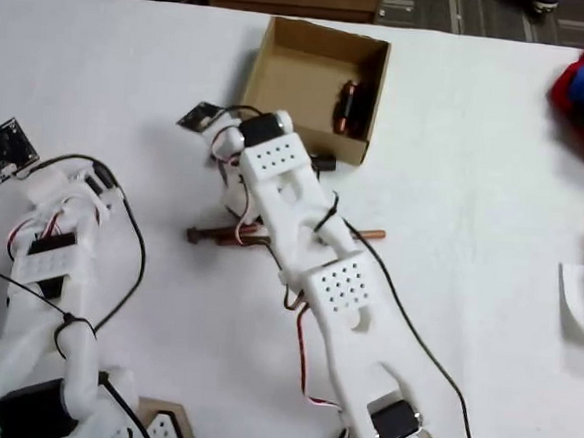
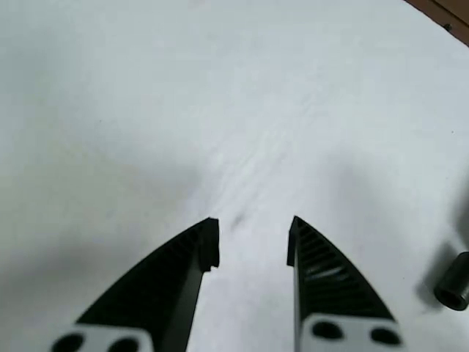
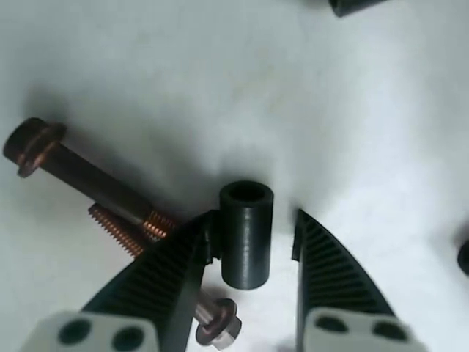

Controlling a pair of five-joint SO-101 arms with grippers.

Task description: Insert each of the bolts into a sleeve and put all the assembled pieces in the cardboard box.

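The sleeve (image 3: pixel 247 235) stands on the counter (image 3: pixel 352 110) between the fingers of my right tool (image 3: pixel 254 220), which is spread wide, one finger against it, with copper bolts (image 3: pixel 80 180) just beside. My left tool (image 2: pixel 253 233) gapes over bare counter, a second sleeve (image 2: pixel 454 282) near. From high, the cardboard box (image 1: pixel 282 73) just beyond my right arm (image 1: pixel 302 220) holds one assembled piece (image 1: pixel 348 108)

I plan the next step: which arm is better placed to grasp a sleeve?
Right. The right gripper is open with a black sleeve between its jaws; the left gripper is open over the table, empty.
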